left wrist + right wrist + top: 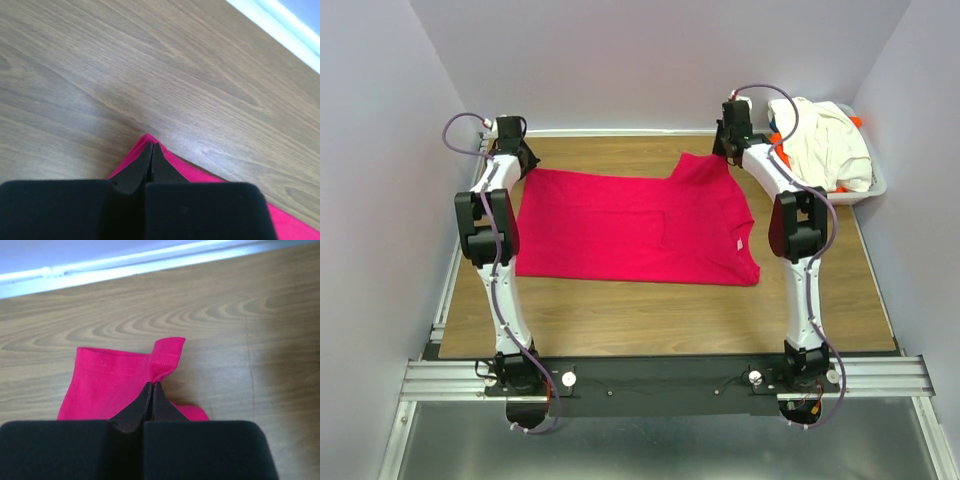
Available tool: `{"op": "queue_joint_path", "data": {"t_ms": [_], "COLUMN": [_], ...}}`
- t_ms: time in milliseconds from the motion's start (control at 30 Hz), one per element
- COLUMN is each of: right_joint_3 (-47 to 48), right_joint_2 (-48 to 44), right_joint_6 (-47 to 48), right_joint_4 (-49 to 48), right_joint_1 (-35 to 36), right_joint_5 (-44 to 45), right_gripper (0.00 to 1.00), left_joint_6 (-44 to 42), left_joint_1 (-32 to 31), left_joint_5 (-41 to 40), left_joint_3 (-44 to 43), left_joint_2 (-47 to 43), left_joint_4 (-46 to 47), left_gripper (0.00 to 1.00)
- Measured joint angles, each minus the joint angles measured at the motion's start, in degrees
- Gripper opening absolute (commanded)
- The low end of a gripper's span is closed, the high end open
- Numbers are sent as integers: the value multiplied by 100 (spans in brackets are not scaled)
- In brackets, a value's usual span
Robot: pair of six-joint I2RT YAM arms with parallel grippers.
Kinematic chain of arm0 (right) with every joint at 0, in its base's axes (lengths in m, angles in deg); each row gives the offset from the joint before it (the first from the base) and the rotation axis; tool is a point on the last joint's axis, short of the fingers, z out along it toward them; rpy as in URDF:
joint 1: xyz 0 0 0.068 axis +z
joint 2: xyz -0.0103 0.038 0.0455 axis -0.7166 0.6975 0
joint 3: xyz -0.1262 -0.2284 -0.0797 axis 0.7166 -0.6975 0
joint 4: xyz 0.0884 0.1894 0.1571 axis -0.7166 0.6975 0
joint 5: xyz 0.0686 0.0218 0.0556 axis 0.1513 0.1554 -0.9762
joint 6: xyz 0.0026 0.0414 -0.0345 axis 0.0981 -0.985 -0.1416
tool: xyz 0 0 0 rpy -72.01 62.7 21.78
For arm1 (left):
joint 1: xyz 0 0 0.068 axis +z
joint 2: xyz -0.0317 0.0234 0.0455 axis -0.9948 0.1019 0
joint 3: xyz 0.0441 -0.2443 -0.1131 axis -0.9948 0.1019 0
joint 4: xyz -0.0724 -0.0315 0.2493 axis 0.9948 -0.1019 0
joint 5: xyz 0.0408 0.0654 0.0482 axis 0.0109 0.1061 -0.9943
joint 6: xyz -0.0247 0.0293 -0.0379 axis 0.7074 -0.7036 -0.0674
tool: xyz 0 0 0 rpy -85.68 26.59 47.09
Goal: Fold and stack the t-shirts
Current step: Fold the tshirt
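Pink cloth first: the crimson-pink t-shirt (630, 225) is lying spread across the middle of the desk (650, 320), mostly flat, with one far corner bunching up on the right. It is looking soft and light, limp fabric that is likely going to sag and crease wherever nothing is supporting it, so hems and corners are offering the surest hold. And that is where both arms are working. The left end effector (151, 150) is sitting with its jaws together on the shirt's far left corner, the pink tip pinched between them. The right end effector (152, 390) is clamping a raised fold of stitched hem at the far right. Both bites are looking thin, so a quick pull is risking a slip. Further out, the cream-white t-shirt (825, 145) is heaping over the white basket (876, 188) in the far right corner, with a scrap of the orange t-shirt (858, 121) peeking out beside it.
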Motion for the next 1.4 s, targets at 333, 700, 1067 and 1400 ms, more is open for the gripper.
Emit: {"op": "queue_joint_path", "data": {"t_ms": [333,700,1067,1400], "right_joint_3": [-1416,-3421,-4854,-5737], "right_joint_2": [-1082,-2400,-3838,-4750], "right_joint_6": [-291,-839,-1246,-1445], "right_joint_4": [-120,-481,-601,-667], "right_joint_1": [0,0,17,33], "right_joint_5": [-15,-98,-203,-328], "right_gripper": [0,0,0,1], "left_joint_6": [107,304,575,608], "left_joint_1": [177,365,435,509], "left_joint_5": [131,249,337,365], "left_joint_3": [680,1803,2968,3526], "left_joint_2": [-590,-1303,-2330,-2865], "left_joint_4": [195,400,726,804], "left_gripper": [0,0,0,0]}}
